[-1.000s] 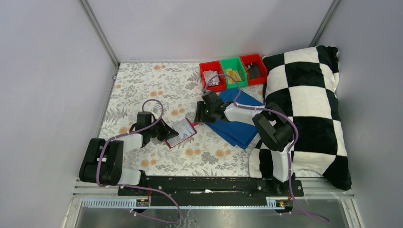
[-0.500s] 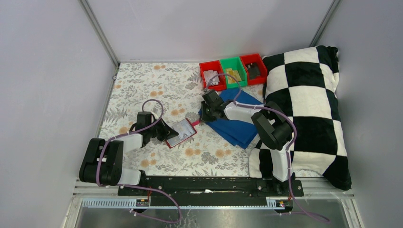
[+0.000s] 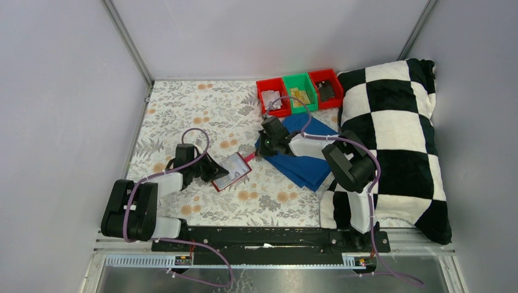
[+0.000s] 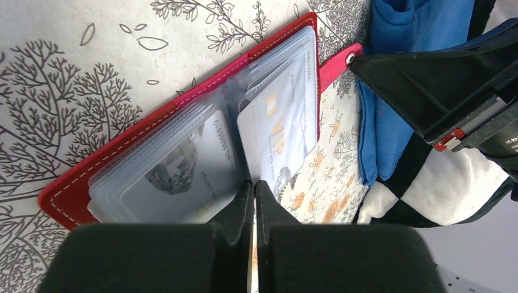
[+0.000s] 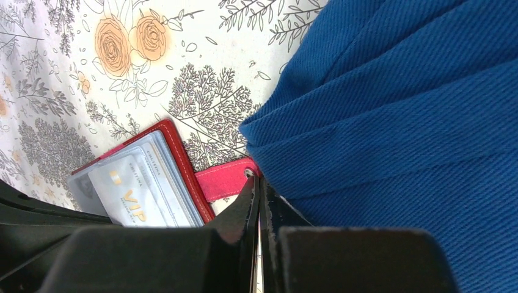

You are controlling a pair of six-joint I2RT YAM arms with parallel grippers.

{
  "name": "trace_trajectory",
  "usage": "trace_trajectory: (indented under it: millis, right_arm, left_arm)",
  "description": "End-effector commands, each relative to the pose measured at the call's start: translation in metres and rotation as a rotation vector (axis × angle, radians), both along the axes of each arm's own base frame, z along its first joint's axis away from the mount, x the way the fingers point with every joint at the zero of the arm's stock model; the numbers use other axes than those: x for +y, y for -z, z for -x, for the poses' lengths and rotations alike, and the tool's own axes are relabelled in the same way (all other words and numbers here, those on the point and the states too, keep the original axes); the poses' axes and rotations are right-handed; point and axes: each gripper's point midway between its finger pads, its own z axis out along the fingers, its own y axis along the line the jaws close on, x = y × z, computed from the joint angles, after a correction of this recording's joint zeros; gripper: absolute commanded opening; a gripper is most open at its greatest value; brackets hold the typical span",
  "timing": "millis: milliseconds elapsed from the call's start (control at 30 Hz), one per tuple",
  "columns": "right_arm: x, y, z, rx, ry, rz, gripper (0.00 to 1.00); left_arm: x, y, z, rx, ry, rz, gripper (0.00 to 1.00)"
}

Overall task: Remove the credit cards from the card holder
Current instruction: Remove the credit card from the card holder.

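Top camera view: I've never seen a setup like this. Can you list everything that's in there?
tablecloth: one, white with a floral print, covering the table
card holder: one, red, lying open mid-table between the two grippers
credit cards: at least two showing, pale, tucked in the holder's slots
bins: three, red, green, red, in a row at the far edge, with small items inside
cloth: one, blue, folded, right of the holder
cushion: one, black-and-white checked, right side
left gripper: one, black, shut at the holder's left edge
right gripper: one, black, shut at the end of the holder's strap tab
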Motion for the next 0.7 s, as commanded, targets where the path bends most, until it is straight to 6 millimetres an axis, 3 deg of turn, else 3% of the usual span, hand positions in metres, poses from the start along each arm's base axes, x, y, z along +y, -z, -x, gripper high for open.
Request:
trace_trajectory:
  millis: [0,400,667]
  right_arm:
    - [-0.003,-0.01,-0.004,-0.033,0.029,-0.022,0.0]
    - [-0.022,0.01,-0.017,-0.007,0.111,0.06,0.0]
    - [-0.031,0.022,-0.012,0.037,0.119,0.087,0.0]
  left_arm:
    - [0.007,0.005,0.0,-0.007,-0.021,-0.046,0.0]
    - [0.015,0.004,0.01,0.023,-0.06,-0.077,0.0]
    - [0.03,0.005,0.018,0.059,-0.143,-0.107,0.0]
